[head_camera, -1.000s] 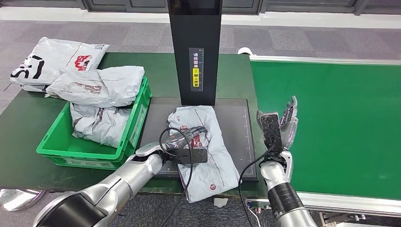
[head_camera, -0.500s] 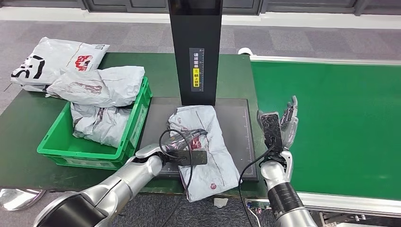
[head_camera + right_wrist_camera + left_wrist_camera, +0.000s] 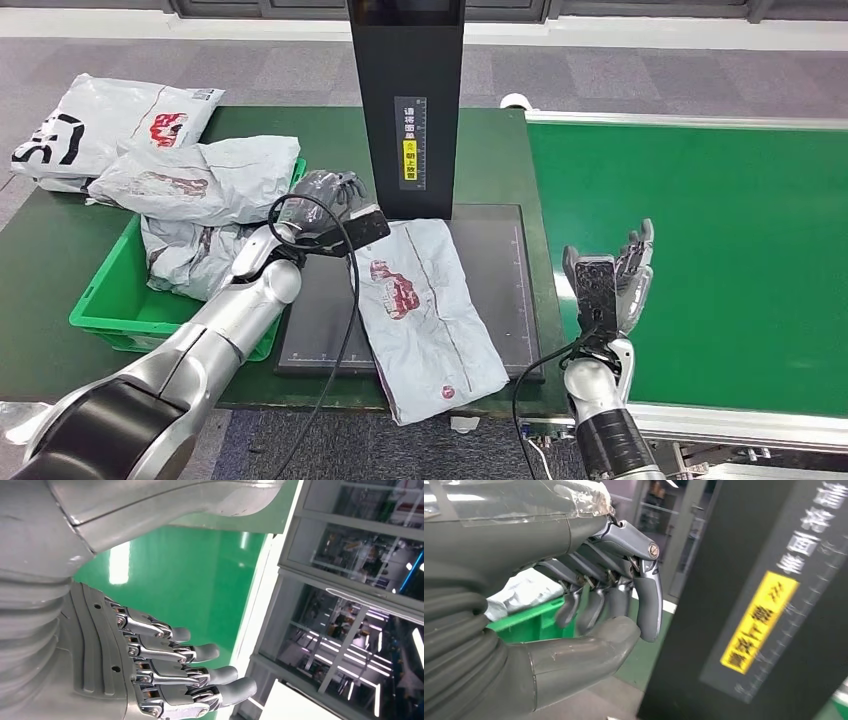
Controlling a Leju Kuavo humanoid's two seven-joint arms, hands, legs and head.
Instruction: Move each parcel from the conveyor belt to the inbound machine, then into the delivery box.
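While the grey parcel (image 3: 430,305) lies lengthwise on the inbound machine's scan plate (image 3: 500,255), the left robot hand (image 3: 335,200), curled and empty, hovers nearer than the open, empty right robot hand (image 3: 615,280).

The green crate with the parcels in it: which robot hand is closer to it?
The left. The left robot hand hovers beside the green crate, near the black column. The right robot hand is far across, by the conveyor belt.

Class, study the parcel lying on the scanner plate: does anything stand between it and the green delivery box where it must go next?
The left hand hovers by the green delivery box corner, between it and the parcel. The box is also piled above its rim with grey parcels.
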